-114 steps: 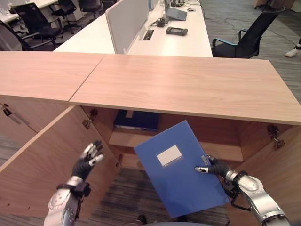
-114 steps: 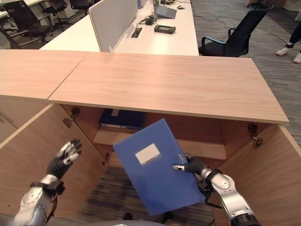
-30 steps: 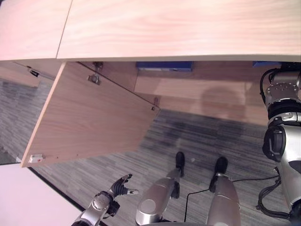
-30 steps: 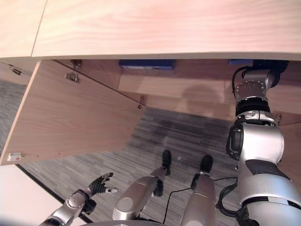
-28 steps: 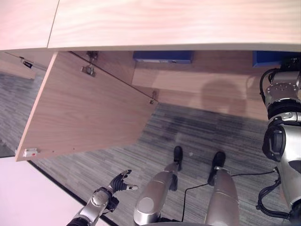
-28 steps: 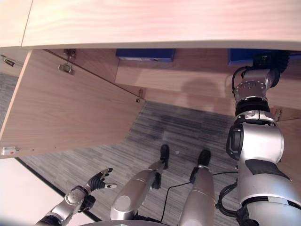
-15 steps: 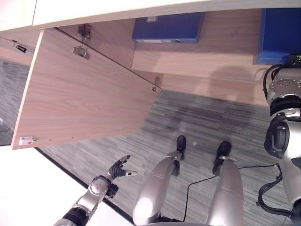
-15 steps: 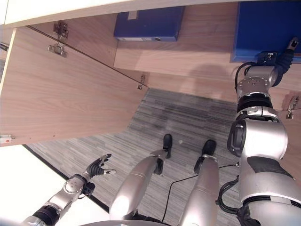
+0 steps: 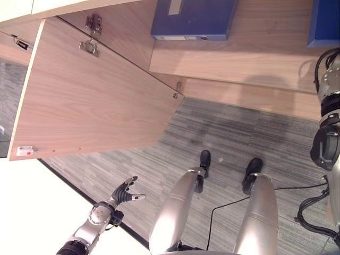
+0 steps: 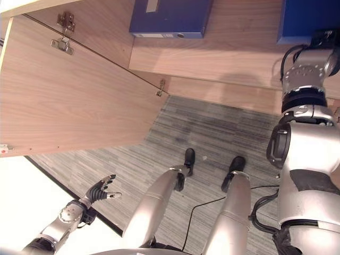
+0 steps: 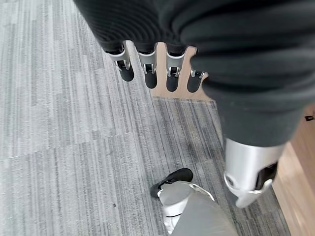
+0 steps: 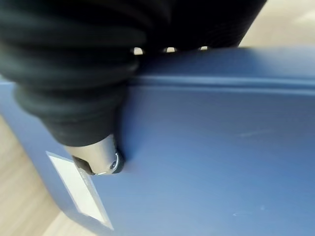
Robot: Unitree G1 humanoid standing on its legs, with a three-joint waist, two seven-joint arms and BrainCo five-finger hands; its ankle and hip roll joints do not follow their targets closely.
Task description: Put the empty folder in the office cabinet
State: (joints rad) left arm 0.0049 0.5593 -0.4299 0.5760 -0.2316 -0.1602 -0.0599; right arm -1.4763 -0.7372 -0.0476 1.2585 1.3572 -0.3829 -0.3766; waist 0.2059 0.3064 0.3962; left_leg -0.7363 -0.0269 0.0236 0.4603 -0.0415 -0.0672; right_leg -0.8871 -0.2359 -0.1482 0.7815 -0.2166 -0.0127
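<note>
**Folder's going in, grip's mostly a blind spot**

I'm reaching my right hand [image 12: 93,64] into the office cabinet [image 10: 212,53], and the blue folder [image 12: 211,147] is sitting up at 1 o'clock on the shelf, thumb pressing its cover beside the white label [image 12: 78,194]. The fingers are wrapping over the far edge where they're barely peeking out, so I'm reading it as clamped on, loosely.

What's worrying me: if I'm letting go while it's only half resting on the shelf, it's probably tipping back out onto the carpet [image 9: 212,133]. The second folder [image 9: 194,21] lying at 12 o'clock is well apart.

Left hand [image 9: 123,194] is hanging down at 7 o'clock, fingers spread, holding nothing. The open door [image 9: 90,101] is swinging nowhere near it.
</note>
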